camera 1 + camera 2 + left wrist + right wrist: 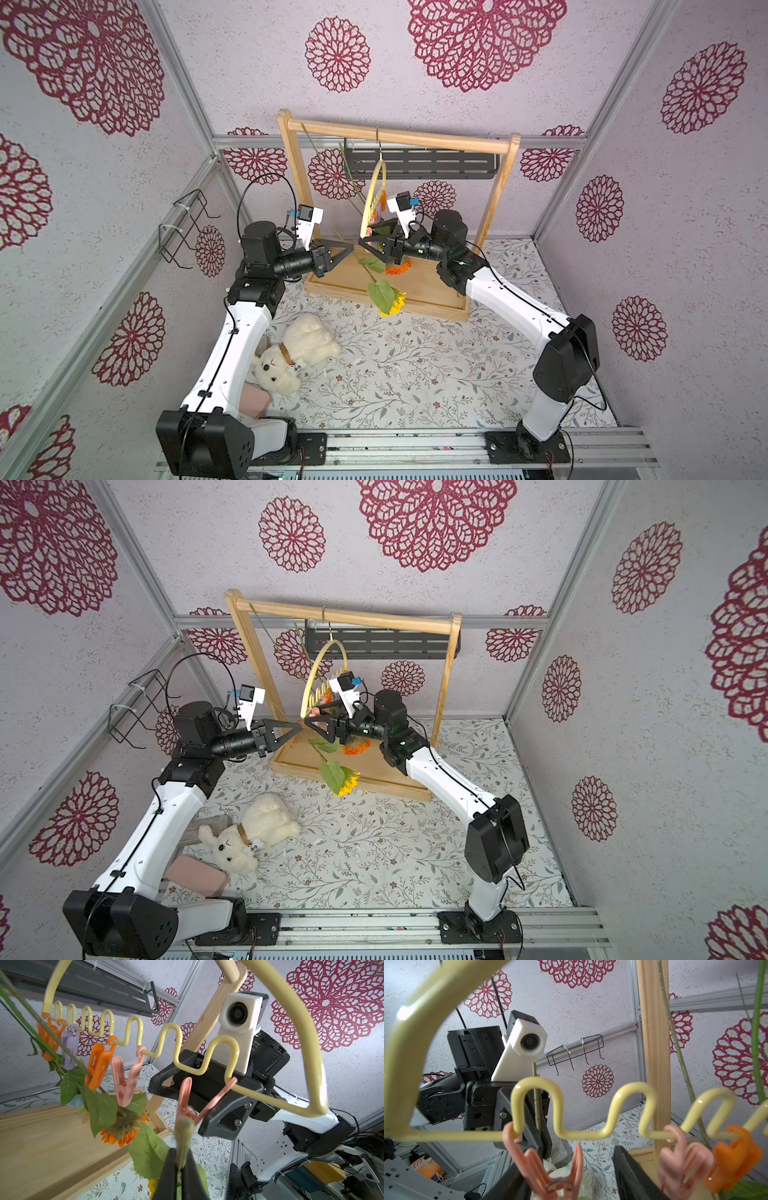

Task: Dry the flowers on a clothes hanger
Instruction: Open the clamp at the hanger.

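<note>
The left claw point(181, 1169) is pressed together on the stem of the sunflower point(397, 305), pinching it near the cut end. The stem's long axis runs steeply and a little tilted. A short stub pokes up out of the fingers, and the leaves and yellow head hang well below the claw, over the front edge of the wooden rack point(436, 297).

Just past this claw's tips, toward the other arm, the end pink peg point(185, 1095) hangs from the last dip in the wavy bar of the hanger point(133, 1022). In the left wrist view the stub's blurred tip sits right at the peg's lower end. I cannot tell whether they touch.

The right claw point(177, 1108) is spread, with one finger on each side of that peg. The peg's hook arm appears to lie against one finger. The right wrist view shows a gap between the peg and the other finger, so the claw brackets the peg without squeezing it.

The right arm is therefore the nearer one to the peg, and the left arm carries the flower. The coming move likely turns on that short gap. The right claw would need to press the peg open while the left slides the stub along its own axis into the mouth.

Farther along the bar from both claws, an orange flower point(122, 1132) hangs head down beneath an orange peg point(97, 1068).
</note>
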